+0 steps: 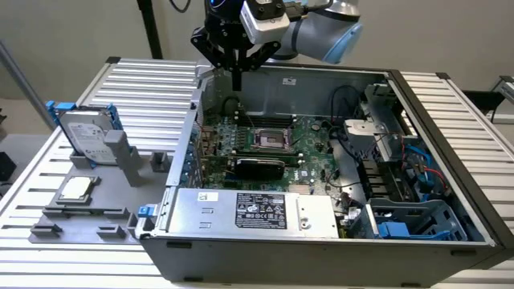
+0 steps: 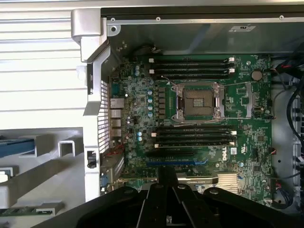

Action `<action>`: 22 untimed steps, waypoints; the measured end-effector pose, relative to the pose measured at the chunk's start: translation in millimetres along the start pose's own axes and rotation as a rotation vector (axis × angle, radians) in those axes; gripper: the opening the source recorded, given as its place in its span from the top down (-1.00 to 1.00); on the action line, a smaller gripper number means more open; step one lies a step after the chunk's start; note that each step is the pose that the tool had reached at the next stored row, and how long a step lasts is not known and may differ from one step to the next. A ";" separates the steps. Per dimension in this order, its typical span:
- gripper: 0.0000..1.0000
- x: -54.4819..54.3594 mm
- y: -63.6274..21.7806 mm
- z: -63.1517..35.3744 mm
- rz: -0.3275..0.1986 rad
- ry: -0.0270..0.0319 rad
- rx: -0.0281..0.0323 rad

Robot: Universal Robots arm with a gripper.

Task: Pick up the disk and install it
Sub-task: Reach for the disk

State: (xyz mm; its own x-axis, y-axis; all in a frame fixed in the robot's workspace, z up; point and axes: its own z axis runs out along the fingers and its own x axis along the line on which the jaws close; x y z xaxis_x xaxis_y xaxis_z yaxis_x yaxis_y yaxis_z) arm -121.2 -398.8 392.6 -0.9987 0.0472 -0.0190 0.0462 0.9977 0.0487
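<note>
Gripper [image 1: 237, 83] hangs over the motherboard [image 1: 309, 135] at the far wall of the open case [image 1: 449, 129], fingers pinched together on nothing; disk [image 1: 85, 135] stands upright in grey stand [image 1: 127, 161], exterior view's left, well apart.

My arm and the tool on its end

The arm [image 1: 309, 27] I am driving is a smooth silver-grey tube with a rounded light blue joint cap [image 1: 341, 39]. A pale grey camera box [image 1: 265, 15] with a dark face is bolted at the wrist. Below it I see the gripper [image 1: 238, 84], matte black all over, its angled link bars spreading from the body and narrowing to slim fingers [image 1: 238, 73] that meet in one thin tip. Through the wrist camera the gripper [image 2: 167, 173] looks like a broad black wedge with round knuckles [image 2: 126, 191] on each side.
</note>
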 end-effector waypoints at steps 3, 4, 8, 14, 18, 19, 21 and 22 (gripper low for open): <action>0.79 0.3 -0.1 0.0 0.000 -0.0001 -0.0001; 0.79 3.3 -0.5 -0.1 0.000 0.0001 -0.0001; 0.79 21.5 -2.1 -0.5 0.000 -0.0001 0.0000; 0.79 48.6 -3.4 -0.8 0.000 0.0000 0.0000; 0.79 66.9 -4.3 -0.5 0.000 -0.0001 0.0000; 0.79 71.4 -4.5 -0.4 0.000 0.0000 0.0000; 0.79 80.4 -5.0 -0.2 0.000 0.0000 0.0000; 0.79 84.9 -5.2 -0.1 0.000 0.0000 0.0000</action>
State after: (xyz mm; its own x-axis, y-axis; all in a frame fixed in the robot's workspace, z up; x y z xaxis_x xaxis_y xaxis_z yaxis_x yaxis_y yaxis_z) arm -206.2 -400.0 390.8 -0.9987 0.0472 -0.0190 0.0462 0.9977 0.0488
